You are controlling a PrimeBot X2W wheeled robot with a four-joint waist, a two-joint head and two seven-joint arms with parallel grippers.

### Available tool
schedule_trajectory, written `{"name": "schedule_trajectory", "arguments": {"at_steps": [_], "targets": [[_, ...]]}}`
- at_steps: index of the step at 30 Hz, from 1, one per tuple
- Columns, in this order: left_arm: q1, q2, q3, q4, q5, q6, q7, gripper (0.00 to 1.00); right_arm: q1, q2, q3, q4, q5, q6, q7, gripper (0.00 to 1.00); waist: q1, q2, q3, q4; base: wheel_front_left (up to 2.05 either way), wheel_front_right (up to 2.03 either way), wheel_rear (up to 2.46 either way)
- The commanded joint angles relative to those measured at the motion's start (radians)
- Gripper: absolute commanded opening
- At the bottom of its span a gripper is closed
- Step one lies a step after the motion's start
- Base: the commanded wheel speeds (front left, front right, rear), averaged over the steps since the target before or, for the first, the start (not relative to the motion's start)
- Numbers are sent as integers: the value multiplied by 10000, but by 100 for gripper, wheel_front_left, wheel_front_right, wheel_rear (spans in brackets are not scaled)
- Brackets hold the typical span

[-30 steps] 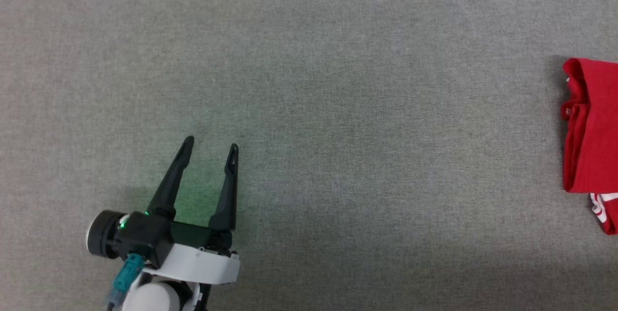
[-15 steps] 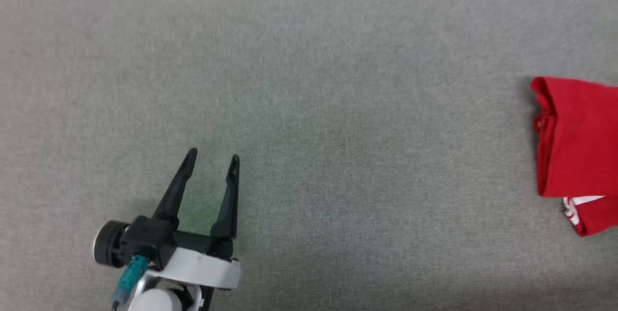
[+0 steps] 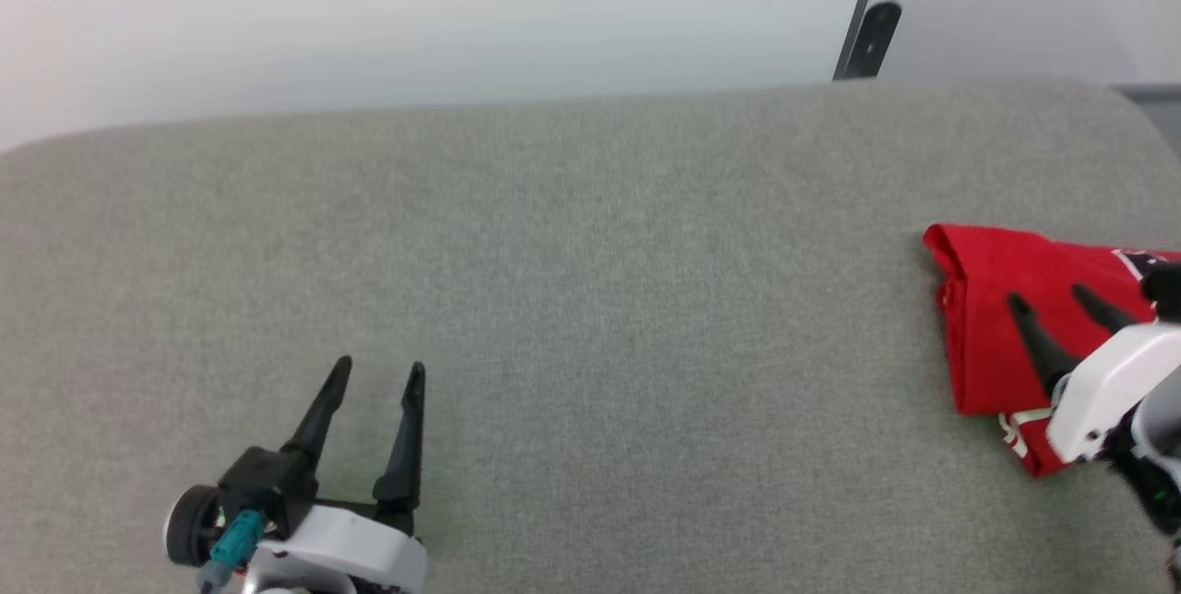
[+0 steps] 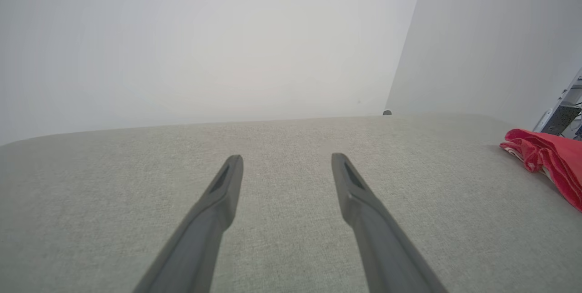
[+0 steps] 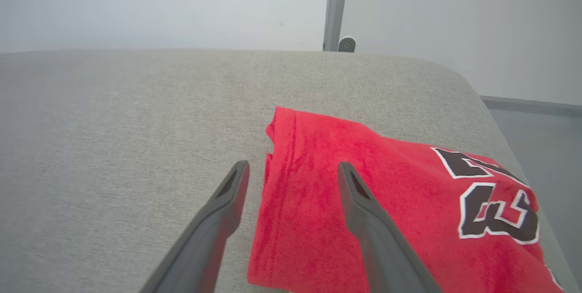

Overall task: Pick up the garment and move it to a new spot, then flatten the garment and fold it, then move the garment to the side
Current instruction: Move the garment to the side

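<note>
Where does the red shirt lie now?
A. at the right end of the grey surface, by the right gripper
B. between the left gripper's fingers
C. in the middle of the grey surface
A: the red shirt lies at the right end of the grey surface, with the open right gripper over it; the left gripper is far off.

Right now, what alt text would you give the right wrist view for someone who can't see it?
A folded red garment with black, white-outlined lettering lies on a grey fabric surface. The open right gripper frames its edge: one dark finger over grey, one over red.
</note>
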Motion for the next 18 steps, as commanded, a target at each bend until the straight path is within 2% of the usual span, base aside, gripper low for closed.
{"name": "schedule_trajectory", "arguments": {"at_steps": [1, 8, 18], "targets": [[88, 95, 74, 146, -83, -34, 7, 100, 309, 272, -52, -54, -125, -14, -297, 100, 0, 0, -648, -67, 0, 0, 0], [437, 130, 135, 479, -276, -86, 7, 100, 1407, 912, -566, -521, -806, -14, -1207, 100, 0, 0, -1180, 116, 0, 0, 0], [1293, -77, 319, 304, -277, 72, 7, 100, 3064, 1657, -1563, -2266, -1249, -14, -1184, 100, 0, 0, -1439, 335, 0, 0, 0]]}}
